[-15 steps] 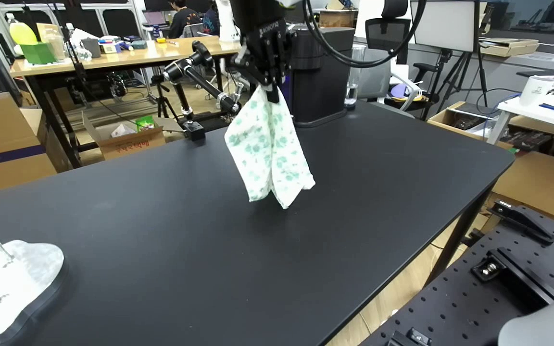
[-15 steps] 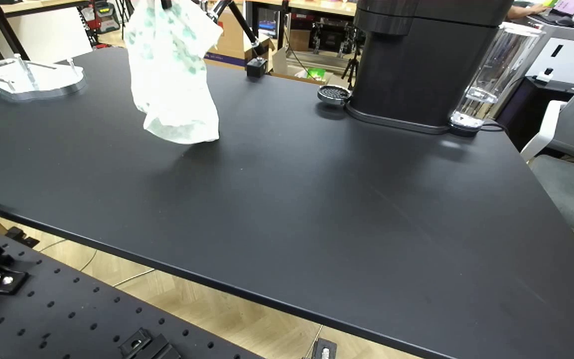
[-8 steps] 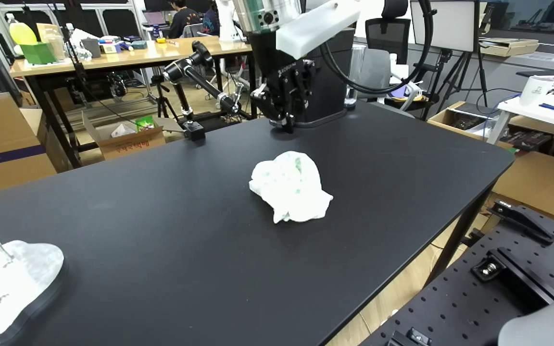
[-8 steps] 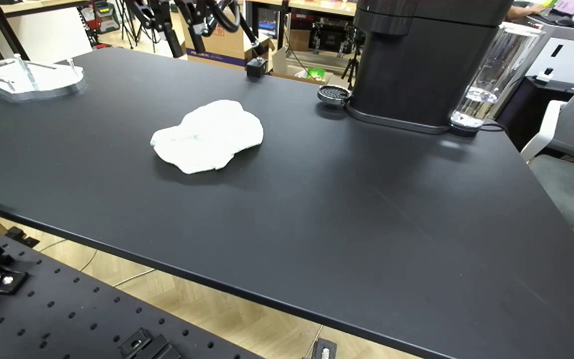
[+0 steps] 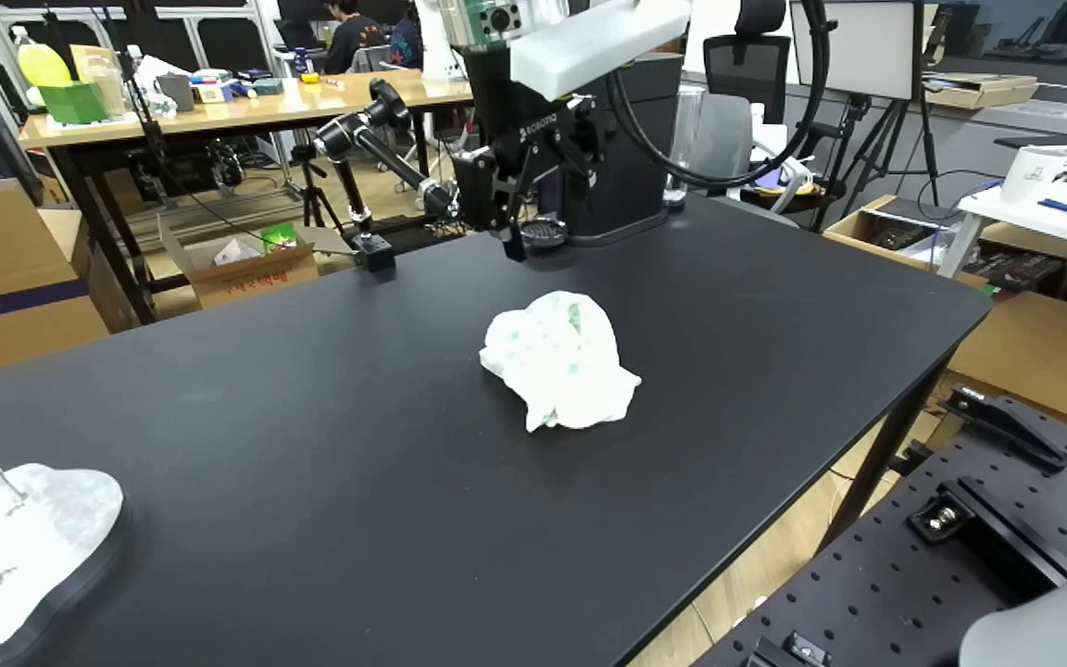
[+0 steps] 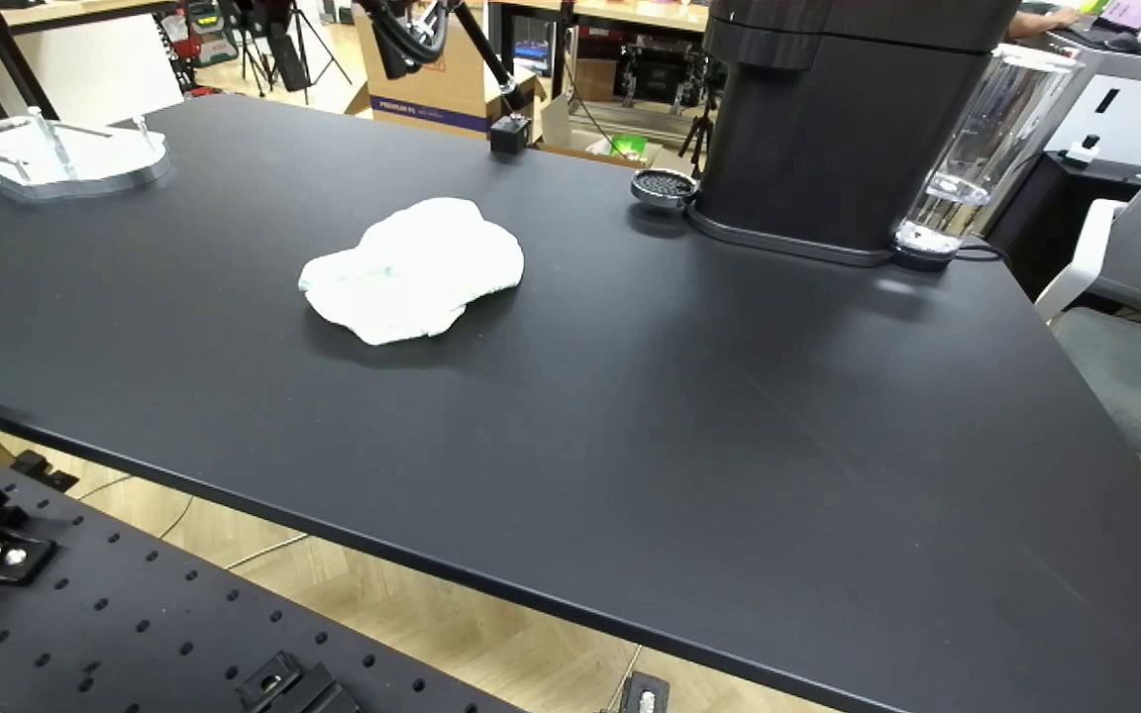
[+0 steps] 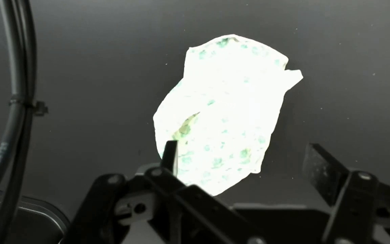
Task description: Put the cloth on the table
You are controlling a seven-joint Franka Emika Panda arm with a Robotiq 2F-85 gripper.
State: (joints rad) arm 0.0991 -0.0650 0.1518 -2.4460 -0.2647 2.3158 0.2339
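The cloth (image 5: 561, 361), white with green print, lies crumpled on the black table (image 5: 311, 482). In an exterior view the same cloth (image 6: 412, 272) appears as a low, rounded heap. Above and behind it, apart from it, hangs my gripper (image 6: 343, 67), partly cut off by that view's top edge. Seen from the wrist, the gripper (image 7: 241, 144) stands wide open with nothing between its fingers. The cloth (image 7: 229, 101) lies below on the table top, and the left finger covers a little of its lower left edge.
A black machine (image 6: 828, 149) with a round metal drip tray (image 6: 663, 188) and a clear water tank (image 6: 967, 149) stands on the table. A white plate with upright bolts (image 5: 43, 528) sits at another side. A clamped black camera arm (image 5: 371, 250) rises from the far edge.
A second ago the cloth hung from the shut gripper. It has dropped onto the table in a heap; the gripper has opened wide and moved slightly since half a second ago.
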